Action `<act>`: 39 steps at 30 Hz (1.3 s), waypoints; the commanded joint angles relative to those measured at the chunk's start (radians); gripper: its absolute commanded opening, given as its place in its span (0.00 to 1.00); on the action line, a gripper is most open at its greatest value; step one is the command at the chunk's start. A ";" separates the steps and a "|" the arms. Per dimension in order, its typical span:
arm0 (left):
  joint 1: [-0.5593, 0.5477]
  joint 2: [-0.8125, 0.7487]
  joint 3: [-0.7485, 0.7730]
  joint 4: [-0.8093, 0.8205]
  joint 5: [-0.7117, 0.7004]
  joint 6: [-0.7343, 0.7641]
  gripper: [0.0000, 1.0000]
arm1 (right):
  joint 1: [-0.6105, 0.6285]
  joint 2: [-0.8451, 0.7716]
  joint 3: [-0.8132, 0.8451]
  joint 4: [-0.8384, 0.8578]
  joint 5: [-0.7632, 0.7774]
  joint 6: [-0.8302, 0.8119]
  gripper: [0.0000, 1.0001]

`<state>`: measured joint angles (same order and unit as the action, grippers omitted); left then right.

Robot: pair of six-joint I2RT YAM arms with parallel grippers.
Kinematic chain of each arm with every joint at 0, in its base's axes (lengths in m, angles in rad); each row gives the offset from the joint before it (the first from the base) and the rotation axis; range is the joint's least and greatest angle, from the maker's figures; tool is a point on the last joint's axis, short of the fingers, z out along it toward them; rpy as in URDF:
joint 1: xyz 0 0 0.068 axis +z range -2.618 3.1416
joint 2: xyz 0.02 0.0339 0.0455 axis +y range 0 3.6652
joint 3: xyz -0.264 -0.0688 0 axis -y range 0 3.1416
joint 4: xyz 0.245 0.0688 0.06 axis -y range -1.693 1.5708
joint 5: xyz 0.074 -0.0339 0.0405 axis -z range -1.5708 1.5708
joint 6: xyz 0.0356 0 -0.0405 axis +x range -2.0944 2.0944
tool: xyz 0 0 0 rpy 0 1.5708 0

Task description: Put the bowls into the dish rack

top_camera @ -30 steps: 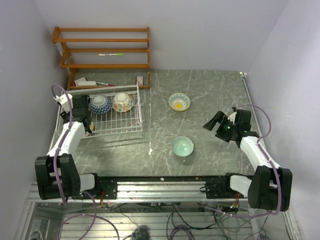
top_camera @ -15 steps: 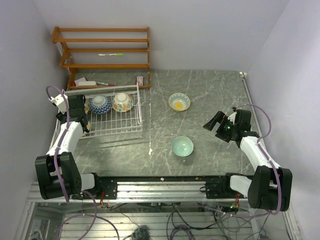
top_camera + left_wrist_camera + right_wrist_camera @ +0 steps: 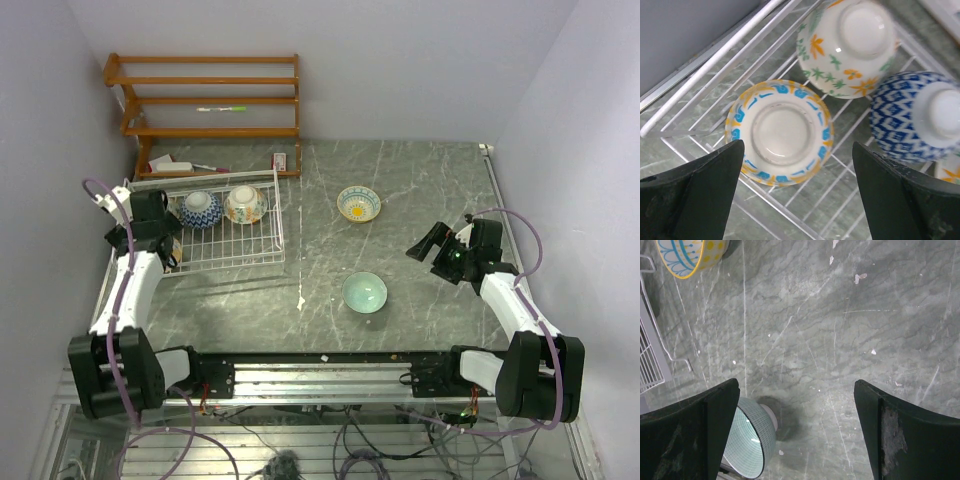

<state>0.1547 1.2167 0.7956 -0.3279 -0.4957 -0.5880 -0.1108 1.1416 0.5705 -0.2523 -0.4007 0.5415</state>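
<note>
Left gripper (image 3: 796,146) is spread wide, holding nothing, right over an upside-down yellow-and-blue bowl (image 3: 778,132) in the dish rack (image 3: 235,245), with the floral bowl (image 3: 850,45) and blue bowl (image 3: 912,117) beside it. Right gripper (image 3: 796,385) is spread and empty too, well right of the rack. The teal bowl (image 3: 364,293) and yellow bowl (image 3: 358,204) sit between it and the rack.

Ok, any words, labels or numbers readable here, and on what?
None readable.
The red-and-white pack by the wooden shelf may carry print, but it is too small to tell.
The bowls in the dish rack show only painted patterns.
</note>
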 commanded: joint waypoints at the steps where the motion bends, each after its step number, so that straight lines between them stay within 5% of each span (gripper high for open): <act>1: 0.008 -0.114 0.046 0.004 0.112 -0.020 0.99 | -0.003 0.004 0.023 0.017 -0.006 -0.010 0.99; 7: -0.069 -0.225 0.081 0.013 0.218 0.031 0.99 | -0.003 0.009 0.018 0.028 -0.006 -0.010 0.99; 12: -0.288 -0.219 0.156 0.031 0.206 0.076 0.99 | -0.003 0.006 0.002 0.049 -0.011 0.004 0.99; 19: -0.666 0.033 0.377 0.058 0.100 0.155 0.99 | -0.003 -0.002 -0.018 0.063 -0.019 0.013 0.99; 22: -0.782 0.192 0.498 0.113 0.160 0.273 0.99 | -0.004 -0.006 -0.018 0.067 -0.022 0.018 0.99; 26: -0.826 0.373 0.632 0.170 0.377 0.409 0.99 | -0.004 -0.005 -0.008 0.067 -0.027 0.021 0.99; 31: -0.863 0.548 0.745 0.205 0.482 0.506 0.99 | -0.004 -0.014 -0.011 0.065 -0.022 0.023 0.99; 39: -0.932 0.849 0.989 0.091 0.473 0.602 0.98 | -0.004 -0.013 -0.023 0.080 -0.025 0.032 0.99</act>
<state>-0.7441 1.9881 1.7012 -0.1944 -0.0597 -0.0444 -0.1108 1.1412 0.5613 -0.1993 -0.4206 0.5674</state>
